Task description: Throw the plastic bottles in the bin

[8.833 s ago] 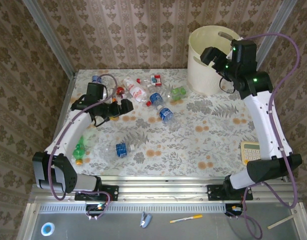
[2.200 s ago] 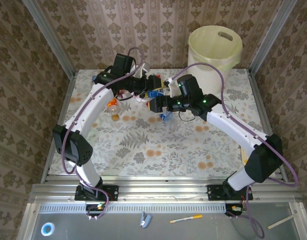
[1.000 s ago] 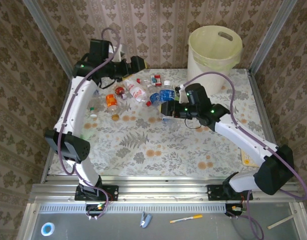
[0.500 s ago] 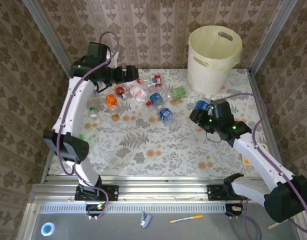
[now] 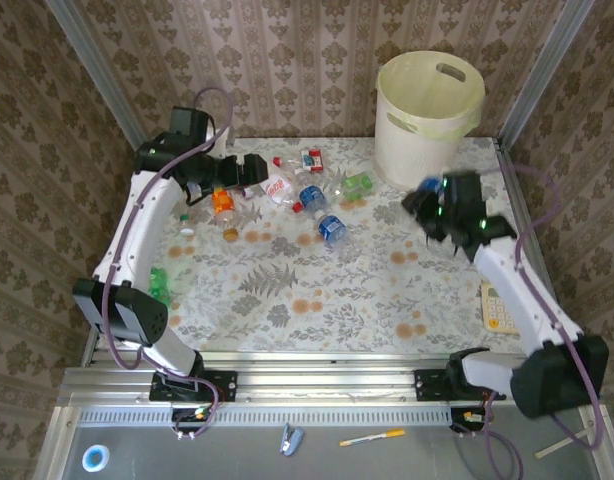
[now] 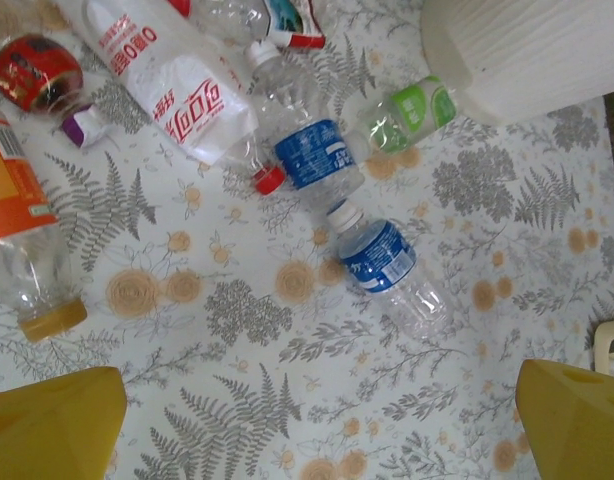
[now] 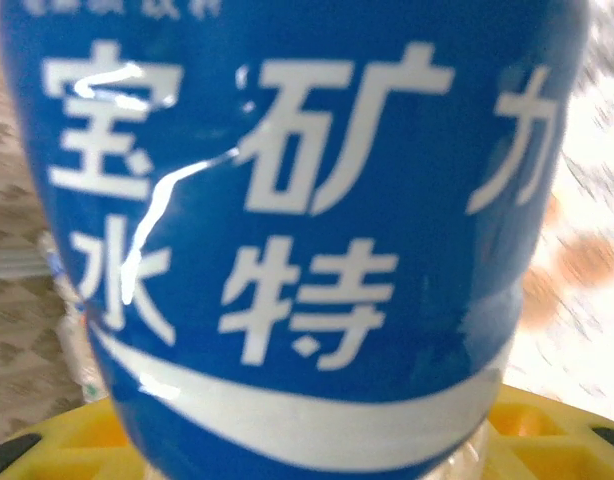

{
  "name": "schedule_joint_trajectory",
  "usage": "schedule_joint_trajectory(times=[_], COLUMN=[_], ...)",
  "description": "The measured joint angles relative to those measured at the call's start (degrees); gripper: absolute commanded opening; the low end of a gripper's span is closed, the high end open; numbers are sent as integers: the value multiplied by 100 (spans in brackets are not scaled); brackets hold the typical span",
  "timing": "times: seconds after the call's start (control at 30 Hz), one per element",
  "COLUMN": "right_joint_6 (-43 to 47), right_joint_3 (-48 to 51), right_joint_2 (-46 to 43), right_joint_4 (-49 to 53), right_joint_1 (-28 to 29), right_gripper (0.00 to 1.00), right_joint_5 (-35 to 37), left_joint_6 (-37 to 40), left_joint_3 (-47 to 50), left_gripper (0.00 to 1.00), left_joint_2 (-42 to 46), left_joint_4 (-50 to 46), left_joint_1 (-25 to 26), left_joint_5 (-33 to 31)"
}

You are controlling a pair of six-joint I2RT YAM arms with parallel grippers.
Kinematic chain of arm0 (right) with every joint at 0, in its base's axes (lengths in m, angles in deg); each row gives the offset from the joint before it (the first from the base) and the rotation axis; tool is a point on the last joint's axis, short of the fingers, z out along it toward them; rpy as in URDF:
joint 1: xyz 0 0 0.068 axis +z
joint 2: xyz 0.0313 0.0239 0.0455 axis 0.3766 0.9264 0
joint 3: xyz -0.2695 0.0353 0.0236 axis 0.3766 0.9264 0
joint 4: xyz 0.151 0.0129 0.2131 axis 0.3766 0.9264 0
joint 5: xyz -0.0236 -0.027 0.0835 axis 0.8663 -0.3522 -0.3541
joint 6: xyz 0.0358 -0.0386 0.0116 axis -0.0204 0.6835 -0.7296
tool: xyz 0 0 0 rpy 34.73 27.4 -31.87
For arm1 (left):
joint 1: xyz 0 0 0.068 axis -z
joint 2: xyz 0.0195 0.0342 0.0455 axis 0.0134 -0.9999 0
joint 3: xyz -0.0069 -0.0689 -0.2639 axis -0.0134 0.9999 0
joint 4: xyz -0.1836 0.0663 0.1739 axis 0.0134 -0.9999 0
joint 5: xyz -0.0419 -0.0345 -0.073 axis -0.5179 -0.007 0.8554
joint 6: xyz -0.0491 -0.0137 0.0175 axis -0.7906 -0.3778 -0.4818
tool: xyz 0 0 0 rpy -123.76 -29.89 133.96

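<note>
The cream bin (image 5: 430,115) stands at the table's far right. Just in front of its base, my right gripper (image 5: 425,200) is shut on a blue-labelled plastic bottle (image 7: 287,220), which blocks most of the right wrist view above the yellow fingers (image 7: 547,432). My left gripper (image 5: 247,168) hangs open and empty above the far left. Its yellow fingertips (image 6: 47,425) frame two blue-labelled bottles (image 6: 309,150) (image 6: 382,258), a green one (image 6: 412,108), a white red-lettered one (image 6: 182,85) and an orange one (image 6: 12,200).
Several bottles lie in a cluster (image 5: 309,195) at the far middle. A green bottle (image 5: 159,285) lies near the left edge. The pale yellow calculator (image 5: 500,305) sits at the right edge. Papered walls close in the back and sides.
My right gripper has carried the blue-labelled bottle to the right, closer to the bin. The left gripper has shifted slightly left and nearer, still empty.
</note>
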Motion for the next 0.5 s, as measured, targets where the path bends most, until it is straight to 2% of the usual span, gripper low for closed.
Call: schedule_joint_trajectory(times=[0.03,0.07,0.17,0.23,0.33,0.5], right_joint_6=[87,160,350,437,553,625], right_joint_3=[-739,-1753,-4389,-5414,-5834,-5414], right_joint_2=[372,855,2068,2520,2732,2736], right_joint_4=[44,39,74,136,289,535], right_joint_1=[-92,-186,-378,-461,-529,-549], right_gripper=[42,61,85,100,100,100], right_joint_5=[-2,-7,120,205,227,219], left_joint_6=[-2,-2,-7,-26,-66,-138], left_joint_3=[101,227,656,1005,1563,2225], left_gripper=[100,100,100,100,100,100], left_joint_2=[37,83,243,380,592,793], left_joint_4=[31,74,173,278,376,461], left_joint_1=[0,0,0,-2,-2,0], left_joint_5=[-7,-9,-7,-4,-2,15])
